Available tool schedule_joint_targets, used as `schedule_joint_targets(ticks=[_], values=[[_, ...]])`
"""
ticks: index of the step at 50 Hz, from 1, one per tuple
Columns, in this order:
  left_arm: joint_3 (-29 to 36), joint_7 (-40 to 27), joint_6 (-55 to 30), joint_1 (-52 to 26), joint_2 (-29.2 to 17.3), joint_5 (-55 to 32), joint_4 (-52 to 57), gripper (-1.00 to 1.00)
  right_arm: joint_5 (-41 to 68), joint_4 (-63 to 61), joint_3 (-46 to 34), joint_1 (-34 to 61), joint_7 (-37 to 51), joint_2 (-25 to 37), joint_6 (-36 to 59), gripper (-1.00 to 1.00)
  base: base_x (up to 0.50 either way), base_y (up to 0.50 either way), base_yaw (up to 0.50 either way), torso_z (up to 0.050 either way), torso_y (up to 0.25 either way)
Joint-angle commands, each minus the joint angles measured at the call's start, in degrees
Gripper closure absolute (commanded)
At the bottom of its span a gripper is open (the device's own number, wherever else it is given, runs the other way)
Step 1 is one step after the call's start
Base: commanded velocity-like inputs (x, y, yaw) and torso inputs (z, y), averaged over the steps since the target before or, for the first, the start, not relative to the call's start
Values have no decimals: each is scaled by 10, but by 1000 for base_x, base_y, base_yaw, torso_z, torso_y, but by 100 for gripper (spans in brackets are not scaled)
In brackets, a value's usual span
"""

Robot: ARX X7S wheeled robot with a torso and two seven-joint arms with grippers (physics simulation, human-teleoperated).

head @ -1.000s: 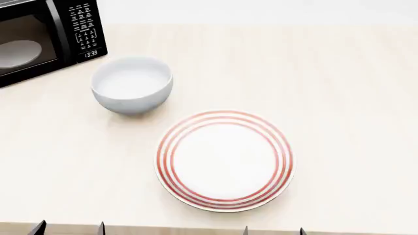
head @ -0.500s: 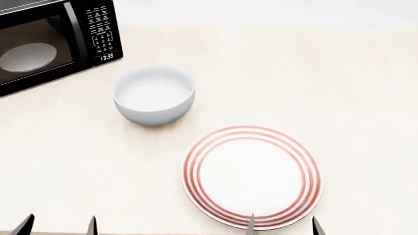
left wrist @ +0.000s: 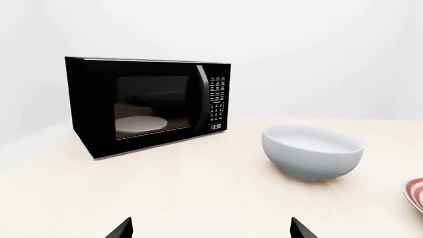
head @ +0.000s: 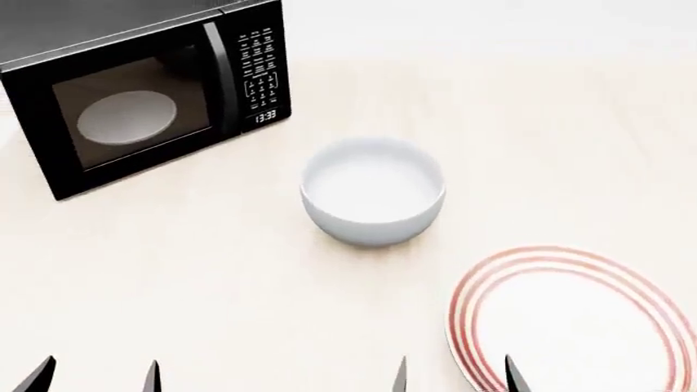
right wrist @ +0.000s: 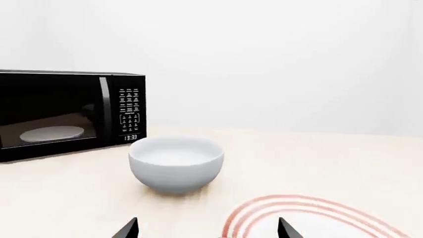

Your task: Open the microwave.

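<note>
The microwave [head: 153,90] stands at the desk's [head: 163,261] far left, door shut, white turntable [head: 127,117] visible through the glass; a pale bowl [head: 373,190] sits near its right, a red-ringed plate [head: 577,322] beyond; left tool [head: 96,377] and right tool [head: 455,377] both hang with fingertips apart, holding nothing.

Illumination is bright, even and diffuse across all three views; no single source is identifiable. The counter [head: 163,261] renders pale cream, washing toward white at its far edge. Shadows are soft and faint: a slight darkening beneath the bowl [head: 373,192] and along the base of the microwave [head: 147,90]. The microwave's glass door carries dim reflections in both wrist views. Rendering is sharp throughout, with no blur, noise or visible edge distortion. The plate [head: 572,318] is cropped by the frame edge.
</note>
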Motion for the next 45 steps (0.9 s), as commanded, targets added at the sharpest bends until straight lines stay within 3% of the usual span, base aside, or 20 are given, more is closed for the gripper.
schedule_joint_targets(ticks=[1,45], values=[[8,-8,0,3,-9,-8,8,-100,14,-7,-12,-3,0,9,-1,-100,242,500,0,0,0],[28,-34,1,4,-32,-21,15,-100,41,5,-41,4,9,31,-10,-100,404,428,0,0,0]])
